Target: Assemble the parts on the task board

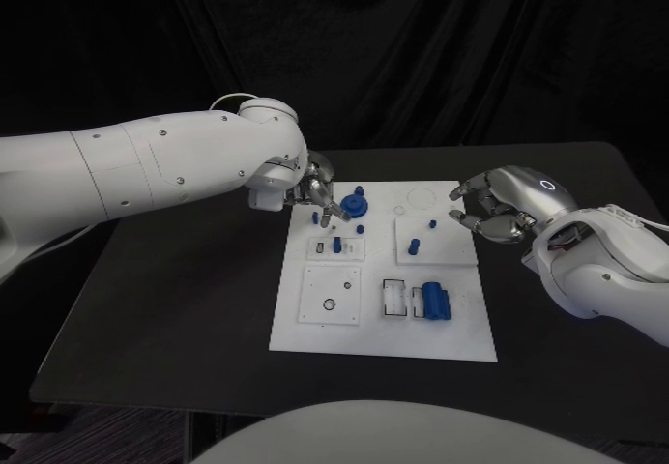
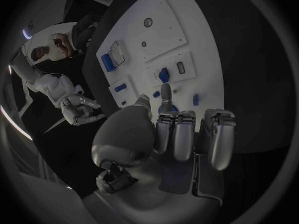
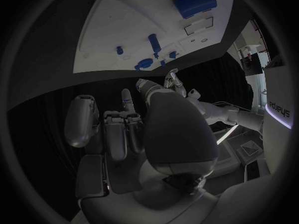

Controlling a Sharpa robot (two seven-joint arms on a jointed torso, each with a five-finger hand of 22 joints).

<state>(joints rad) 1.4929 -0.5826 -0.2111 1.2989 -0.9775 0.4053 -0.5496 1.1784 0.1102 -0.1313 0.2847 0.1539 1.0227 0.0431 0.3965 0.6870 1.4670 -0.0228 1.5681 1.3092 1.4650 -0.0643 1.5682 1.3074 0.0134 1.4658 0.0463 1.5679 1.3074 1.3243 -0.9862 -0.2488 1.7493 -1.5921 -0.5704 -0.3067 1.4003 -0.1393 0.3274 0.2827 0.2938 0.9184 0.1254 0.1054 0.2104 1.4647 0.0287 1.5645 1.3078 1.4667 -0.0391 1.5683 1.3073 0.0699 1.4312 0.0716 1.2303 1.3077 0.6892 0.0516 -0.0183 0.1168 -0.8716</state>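
Worktop (image 1: 182,319): black, w/ white task board (image 1: 460,338) at centre.

Task board: several raised white sub-plates on it. Blue parts look partly placed. Largest: pair of blue cylinders (image 1: 436,302) lying side by side at approx 5 o'clock of board centre, next to a white slotted block (image 1: 394,298). Blue gear-like disc (image 1: 356,206) at approx 11 o'clock, near board's far edge. Blue peg (image 1: 414,246) on the sub-plate at 1 o'clock looks seated; small blue pin (image 1: 432,223) just beyond it. Sub-plate at 7 o'clock shows an empty ring hole (image 1: 329,304), so judged not yet filled. Round recess (image 1: 420,199) at far edge also looks unfilled.

Left robot hand (image 1: 314,193): over the board's far-left corner, just beside the gear disc; fingers curled down toward it; can't tell if it's actually pinching anything.

Right robot hand (image 1: 491,205): off board's far-right edge, fingers loosely curled but apart, holding nothing.

Progress est.: mid-task, a few parts in, several slots left.
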